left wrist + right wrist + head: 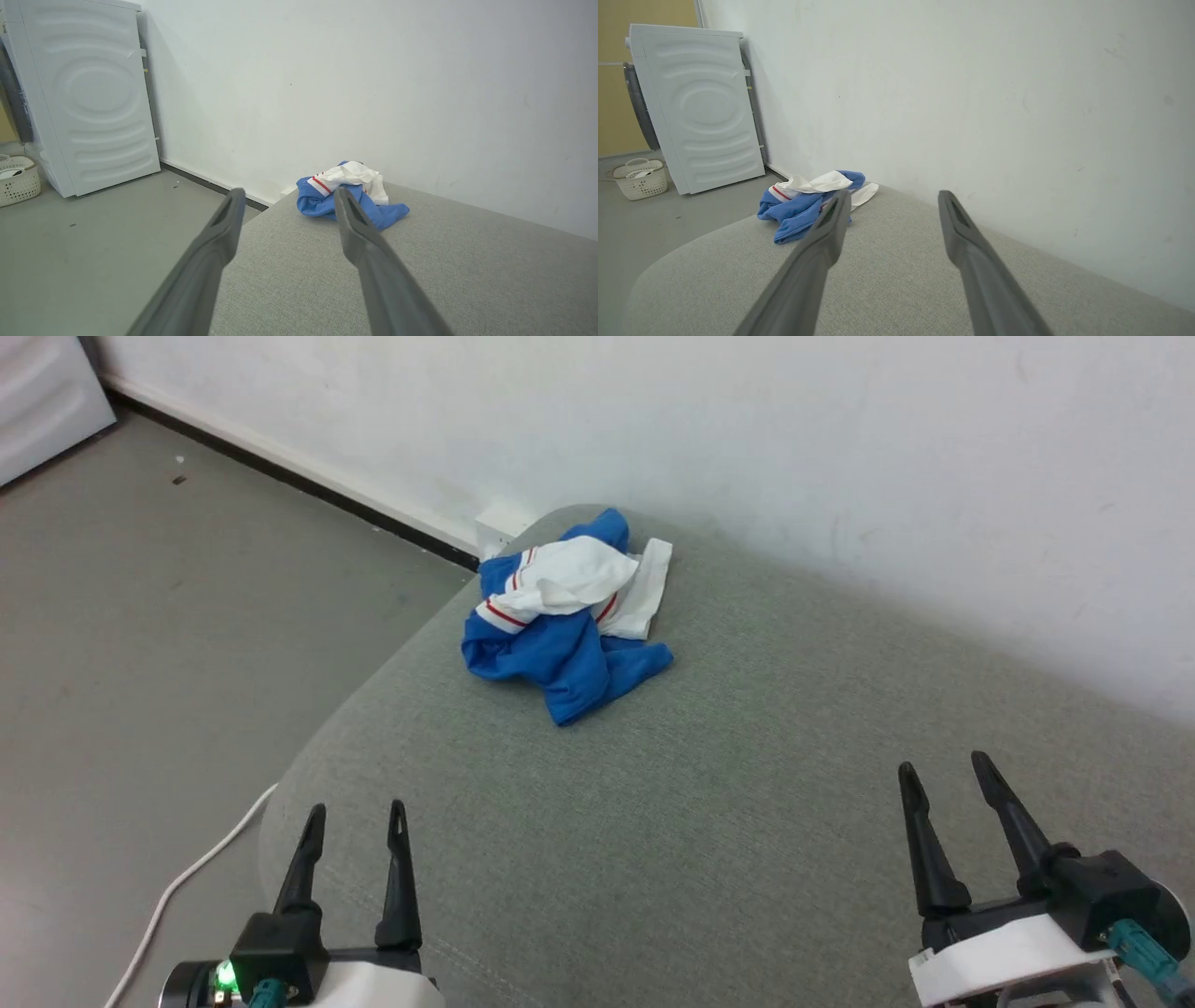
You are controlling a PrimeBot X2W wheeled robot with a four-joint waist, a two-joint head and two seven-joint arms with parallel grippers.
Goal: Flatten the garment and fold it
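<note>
The garment (pixel 565 621), a royal-blue jersey with white sleeves and thin red stripes, lies crumpled in a heap near the far left corner of the grey-green cushioned surface (pixel 709 803). It also appears ahead of both wrist cameras, as the garment (pixel 345 193) and the garment (pixel 808 203). My left gripper (pixel 358 814) hovers open over the near left edge of the surface, far short of the heap. My right gripper (pixel 943 773) stands open at the near right, also well away from it. Neither holds anything.
A white wall (pixel 747 439) runs along the far side of the surface. Grey floor (pixel 168 616) lies to the left, with a white cable (pixel 187 877) near the corner. A white appliance (pixel 88 98) and a small white basket (pixel 17 179) stand further left.
</note>
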